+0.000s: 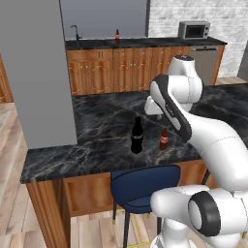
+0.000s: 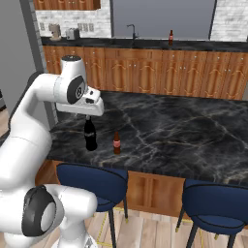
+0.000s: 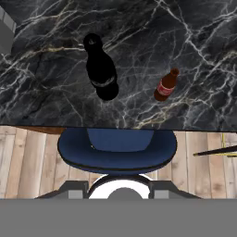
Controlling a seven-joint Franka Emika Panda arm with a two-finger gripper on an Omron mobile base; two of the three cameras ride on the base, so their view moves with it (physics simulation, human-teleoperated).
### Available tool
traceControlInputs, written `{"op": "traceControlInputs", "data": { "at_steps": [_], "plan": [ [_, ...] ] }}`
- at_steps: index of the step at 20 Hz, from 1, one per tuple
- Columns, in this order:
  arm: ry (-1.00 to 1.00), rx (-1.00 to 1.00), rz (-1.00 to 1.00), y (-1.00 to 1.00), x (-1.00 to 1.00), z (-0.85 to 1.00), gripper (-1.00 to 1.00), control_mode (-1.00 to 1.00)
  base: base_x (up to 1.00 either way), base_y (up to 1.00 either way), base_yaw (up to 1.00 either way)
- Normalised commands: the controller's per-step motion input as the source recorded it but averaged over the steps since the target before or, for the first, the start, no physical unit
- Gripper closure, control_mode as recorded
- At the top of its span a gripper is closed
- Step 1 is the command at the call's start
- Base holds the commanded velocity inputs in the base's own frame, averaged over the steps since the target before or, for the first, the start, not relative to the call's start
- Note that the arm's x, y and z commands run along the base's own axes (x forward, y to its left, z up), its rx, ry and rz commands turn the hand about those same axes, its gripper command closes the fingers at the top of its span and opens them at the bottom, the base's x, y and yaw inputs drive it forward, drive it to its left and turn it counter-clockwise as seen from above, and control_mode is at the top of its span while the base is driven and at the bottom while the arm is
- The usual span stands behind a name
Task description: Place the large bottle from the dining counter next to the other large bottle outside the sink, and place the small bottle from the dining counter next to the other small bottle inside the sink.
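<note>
Black and glossy, the large bottle stands upright on the dining counter just beside the small bottle. It looks rigid, slippery and bottom-heavy; its waist at the label suits gripping. The gripper above is open.

We can read no text anywhere: the pale band on the black bottle and the red label on the small brown bottle just right of it (both too blurred) show no legible words.
</note>
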Motion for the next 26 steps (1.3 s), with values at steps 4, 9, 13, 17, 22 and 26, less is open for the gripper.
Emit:
{"op": "traceControlInputs", "data": {
  "at_steps": [4, 9, 13, 17, 22, 26],
  "plan": [
    [0.0, 0.0, -0.01, 0.04, 0.18, -0.02, -1.0, -1.0, 0.0, 0.0, 0.0],
    [0.11, -0.01, -0.03, 0.24, 0.19, -0.04, -1.0, -1.0, 0.0, 0.0, 0.0],
    [0.12, 0.0, -0.01, 0.11, 0.16, -0.01, -1.0, -1.0, 0.0, 0.0, 0.0],
    [0.09, 0.0, 0.0, 0.05, 0.15, 0.0, -1.0, -1.0, 0.0, 0.0, 0.0],
    [0.05, 0.0, 0.0, 0.0, 0.23, -0.05, -1.0, -1.0, 0.0, 0.0, 0.0],
    [0.0, 0.0, 0.0, 0.0, 0.26, -0.15, -1.0, -1.0, 0.0, 0.0, 0.0]
  ]
}}
